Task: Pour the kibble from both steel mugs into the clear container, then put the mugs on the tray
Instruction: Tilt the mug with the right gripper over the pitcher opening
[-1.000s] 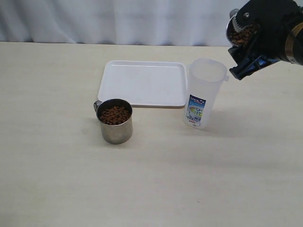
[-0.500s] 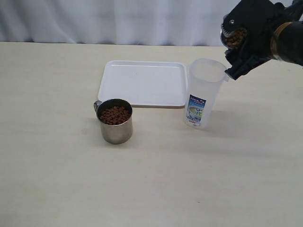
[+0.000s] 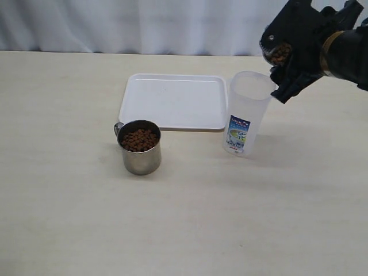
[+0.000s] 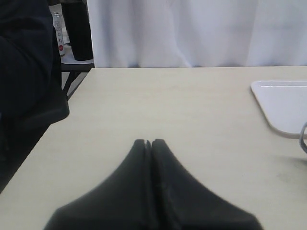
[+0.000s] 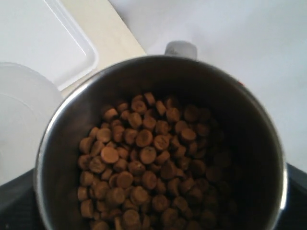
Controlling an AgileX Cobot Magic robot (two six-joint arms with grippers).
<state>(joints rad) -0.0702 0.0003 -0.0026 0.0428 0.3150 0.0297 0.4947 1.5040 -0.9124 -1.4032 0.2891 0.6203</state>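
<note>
1. The right gripper [image 3: 287, 66], black and blocky, was clamped around a steel mug [image 5: 235, 120], holding it in the air above the clear container [image 3: 248, 112], just off the rim on the side of its pouring lip.
2. That mug was a shiny cylinder with a dark inner wall. It was tipped so that its long axis slanted and its mouth still faced upwards.
3. Kibble [image 5: 144, 167], small round brown discs, lay heaped inside it; I saw none falling.
4. The container stood upright on the pale matt table [image 3: 230, 218], a tall translucent plastic tube with a blue, white and red label low on its front.
5. The tray [image 3: 172, 100], flat, white and round-cornered with a low rim, lay just beside the container, its long side running away from it.
6. The second mug [image 3: 141, 161] stood upright near the tray's front edge, well apart from the container and full of pellets, its handle turned away from the container.
7. The left gripper [image 4: 148, 143] was pressed shut on nothing, low over bare table, far from the container.
</note>
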